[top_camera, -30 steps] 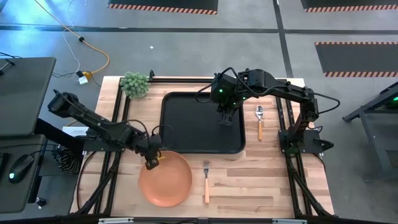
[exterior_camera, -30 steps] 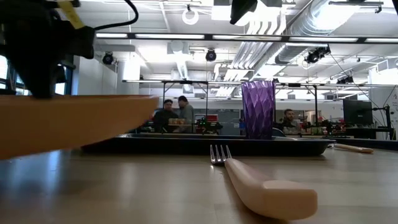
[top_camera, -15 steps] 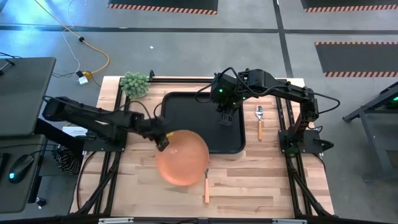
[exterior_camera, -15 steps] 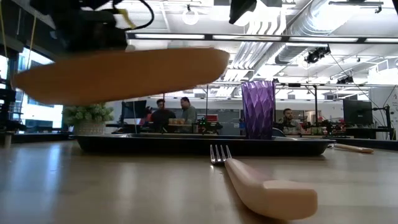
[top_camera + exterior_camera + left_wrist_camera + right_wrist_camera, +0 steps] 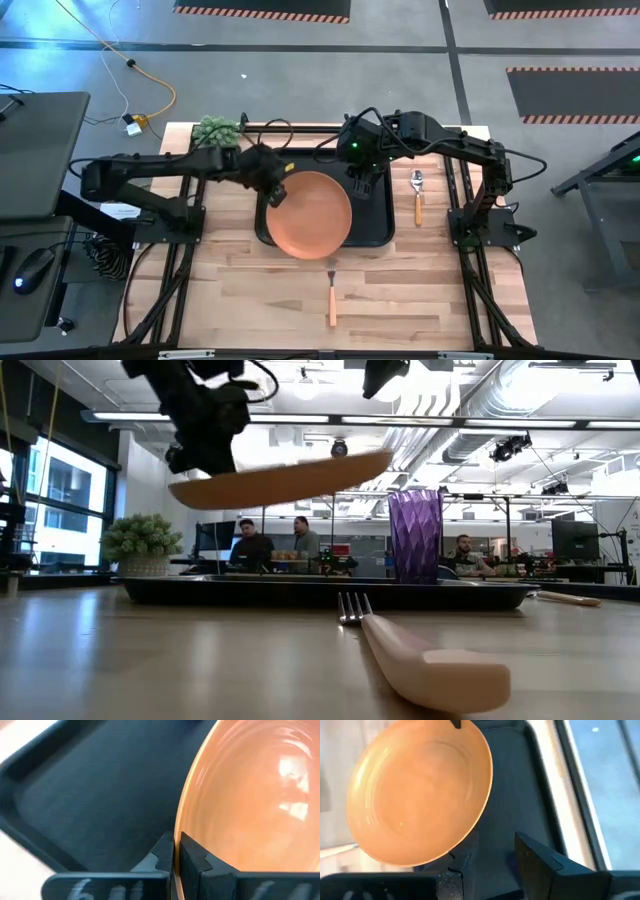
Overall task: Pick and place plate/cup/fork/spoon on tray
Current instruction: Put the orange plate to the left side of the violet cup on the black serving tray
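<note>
Plate (image 5: 310, 213) has moved off the near-left table area and up over the tray (image 5: 285, 165); it now hangs tilted in the air above the tray's near half, its near edge reaching past the tray's near rim. Left end effector (image 5: 272, 194) is clamped on the plate's left rim, fingers (image 5: 192, 861) pinched tight with the rim between them. Right end effector (image 5: 362, 186) sits over the tray's far-right part, jaws standing partly open, holding nothing, directly above the cup (image 5: 415, 535), which stands upright on the tray. Fork (image 5: 332, 292) lies on the table near of the tray, tines toward it, clear of the plate. Spoon (image 5: 418, 194) lies on the table just right of the tray. Small potted plant (image 5: 216, 132) sits at the far-left table corner.
</note>
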You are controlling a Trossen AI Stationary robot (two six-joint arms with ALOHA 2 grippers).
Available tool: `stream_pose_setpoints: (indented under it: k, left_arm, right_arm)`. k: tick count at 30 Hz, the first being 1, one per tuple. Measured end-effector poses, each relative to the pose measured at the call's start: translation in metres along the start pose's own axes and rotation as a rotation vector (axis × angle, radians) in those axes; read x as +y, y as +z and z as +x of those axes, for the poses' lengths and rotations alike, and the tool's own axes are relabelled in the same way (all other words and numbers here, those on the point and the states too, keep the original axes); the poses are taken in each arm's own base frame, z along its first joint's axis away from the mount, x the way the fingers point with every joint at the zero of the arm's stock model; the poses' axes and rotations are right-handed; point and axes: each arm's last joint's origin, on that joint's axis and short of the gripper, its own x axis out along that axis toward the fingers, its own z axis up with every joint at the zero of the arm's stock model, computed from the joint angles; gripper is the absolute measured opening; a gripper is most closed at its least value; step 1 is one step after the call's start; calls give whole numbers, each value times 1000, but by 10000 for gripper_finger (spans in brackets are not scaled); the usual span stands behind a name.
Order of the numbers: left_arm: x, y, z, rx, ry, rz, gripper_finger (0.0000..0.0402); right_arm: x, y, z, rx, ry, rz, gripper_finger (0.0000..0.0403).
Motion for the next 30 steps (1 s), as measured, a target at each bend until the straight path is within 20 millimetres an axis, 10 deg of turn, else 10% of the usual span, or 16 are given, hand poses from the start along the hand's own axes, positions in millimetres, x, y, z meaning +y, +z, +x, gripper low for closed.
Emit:
stream_pose_setpoints:
  k: [17,30]
  left_arm:
    - [23,72,46,160,69,48,3]
    - [49,82,90,268,94,41,3]
  right_arm:
    - [-8,-1,0,8,-98,52,119]
    - [-8,-2,0,19,-96,50,119]
